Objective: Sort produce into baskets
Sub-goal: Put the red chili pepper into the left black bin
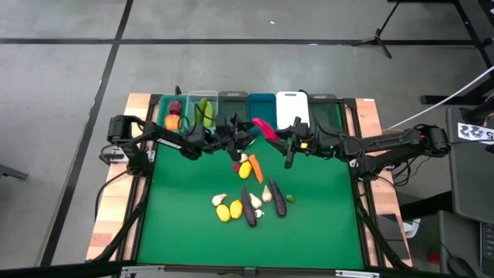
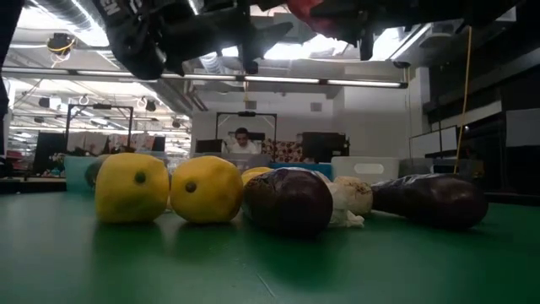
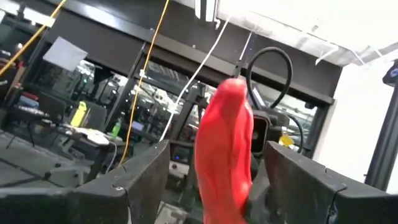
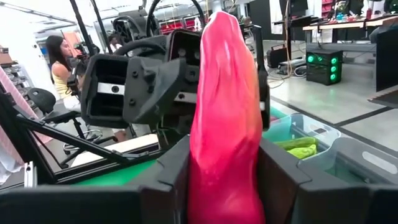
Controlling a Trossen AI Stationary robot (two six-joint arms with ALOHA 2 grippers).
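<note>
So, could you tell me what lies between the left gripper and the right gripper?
The red pepper, clamped by the right gripper and reaching between the open jaws of the left gripper; the high view and both wrist views show it.

Grey concrete floor (image 1: 231, 69) crossed by dark lines; long ceiling lights (image 2: 278, 81) above desks and monitors (image 2: 325, 145)

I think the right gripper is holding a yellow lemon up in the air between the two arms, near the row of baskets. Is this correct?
Not quite. The thing in the right gripper is a red pepper, not a yellow lemon; the right wrist view shows it clamped between the fingers. The rest holds: in the high view it is up between the two arms, near the row of baskets. The lemons lie on the table.
</note>
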